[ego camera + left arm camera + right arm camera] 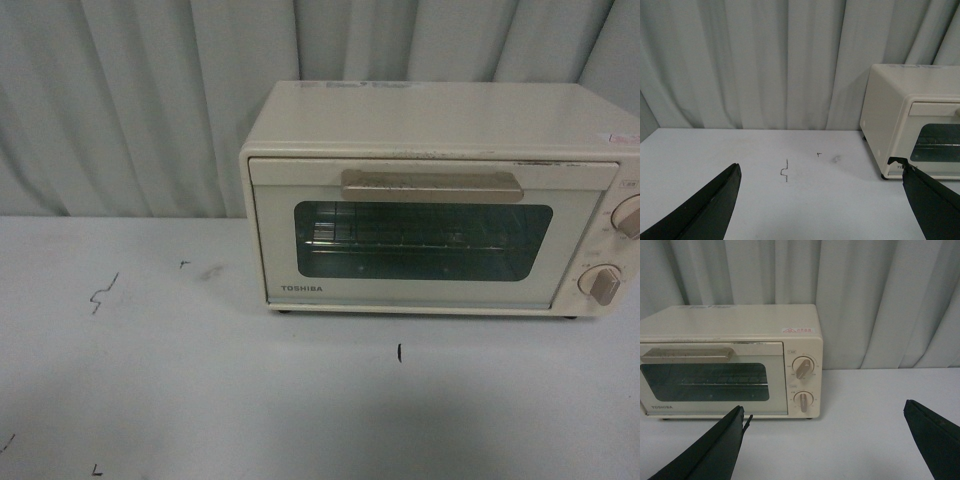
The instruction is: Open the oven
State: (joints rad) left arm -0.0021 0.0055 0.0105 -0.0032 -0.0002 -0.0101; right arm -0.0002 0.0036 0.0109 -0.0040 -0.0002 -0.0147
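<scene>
The oven is sitting on the counter, toward the right of the front view and backing close to the curtain. Its door is lying shut, and the handle is running across the door's upper edge. Neither tool is touching it. The left tool is hovering with its fingers spread wide, off the oven's left side and apart from it. The right tool is hanging equally spread, facing the oven's front near the knobs.

Several things are looking risky. The oven is looking light and nothing is bracing it, so a pull on the handle is likely to drag the whole box forward or tip it rather than swing the door. The handle is looking shallow and smooth, so a poorly seated finger is liable to be slipping off. The right tool, approaching so near the knobs, is risking a bump that turns one of them.

The counter is showing plain and white, carrying a few dark pen marks and a faint smudge. Behind it, the pale pleated curtain is filling the background, hiding the rest of the room.
</scene>
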